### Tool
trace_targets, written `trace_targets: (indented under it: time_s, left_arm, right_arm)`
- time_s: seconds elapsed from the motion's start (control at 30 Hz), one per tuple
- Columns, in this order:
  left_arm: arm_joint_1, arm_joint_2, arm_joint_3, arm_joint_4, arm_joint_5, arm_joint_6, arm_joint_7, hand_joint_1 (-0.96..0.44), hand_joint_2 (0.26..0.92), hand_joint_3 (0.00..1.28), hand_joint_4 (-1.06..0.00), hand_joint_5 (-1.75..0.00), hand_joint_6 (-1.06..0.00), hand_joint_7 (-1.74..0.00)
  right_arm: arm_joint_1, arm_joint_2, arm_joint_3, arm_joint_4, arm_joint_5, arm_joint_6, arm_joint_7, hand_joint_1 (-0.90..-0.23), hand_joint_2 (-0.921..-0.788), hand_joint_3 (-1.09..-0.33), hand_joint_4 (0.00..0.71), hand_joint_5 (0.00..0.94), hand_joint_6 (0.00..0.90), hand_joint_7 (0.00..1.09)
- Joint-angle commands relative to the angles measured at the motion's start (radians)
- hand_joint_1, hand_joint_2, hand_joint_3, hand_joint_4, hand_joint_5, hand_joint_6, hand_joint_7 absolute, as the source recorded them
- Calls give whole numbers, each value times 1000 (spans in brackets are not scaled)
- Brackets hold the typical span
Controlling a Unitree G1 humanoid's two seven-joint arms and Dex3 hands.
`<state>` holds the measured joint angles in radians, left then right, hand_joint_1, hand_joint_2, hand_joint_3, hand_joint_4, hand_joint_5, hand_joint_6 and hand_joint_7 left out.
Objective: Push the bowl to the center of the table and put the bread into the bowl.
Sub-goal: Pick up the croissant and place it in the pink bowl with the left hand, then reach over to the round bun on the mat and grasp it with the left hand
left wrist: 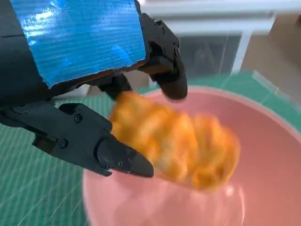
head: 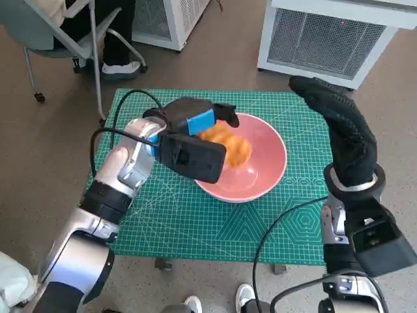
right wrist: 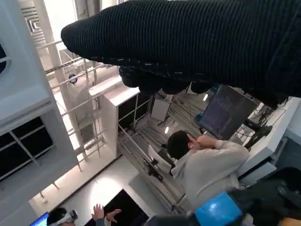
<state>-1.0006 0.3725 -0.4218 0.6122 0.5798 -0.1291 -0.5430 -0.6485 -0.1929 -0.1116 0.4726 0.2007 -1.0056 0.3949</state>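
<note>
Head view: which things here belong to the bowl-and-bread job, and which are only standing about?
Job:
pink bowl on the green mat
bread over the bowl
left hand at the bread
right hand, raised off to the side

Standing about:
white units
chair
a person's feet

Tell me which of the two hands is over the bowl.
The left hand, the blue-taped one, over the pink bowl with the bread. The gloved right hand is raised beside the bowl.
</note>
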Motion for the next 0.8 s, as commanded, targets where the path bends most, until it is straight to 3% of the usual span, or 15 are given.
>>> trace_targets:
  time_s: [0.03,0.4,0.8]
  left_arm:
    - [36,50,39,-92,-45,-18,-26,-232,780,64,-177,-15,-145,-299]
    - [191,165,163,-281,-152,-133,12,-342,806,39,-171,-11,-145,-262]
    - [523,367,439,-518,-327,-281,35,-392,827,24,-232,-30,-172,-279]
  right_arm:
    - [21,-4,1,5,2,8,-5,-643,-921,-844,-1,497,-1,735]
    - [24,9,12,-5,10,17,-5,-636,-921,-844,-1,493,-1,731]
    - [41,12,25,-31,38,45,8,-635,-921,-846,-1,483,-1,725]
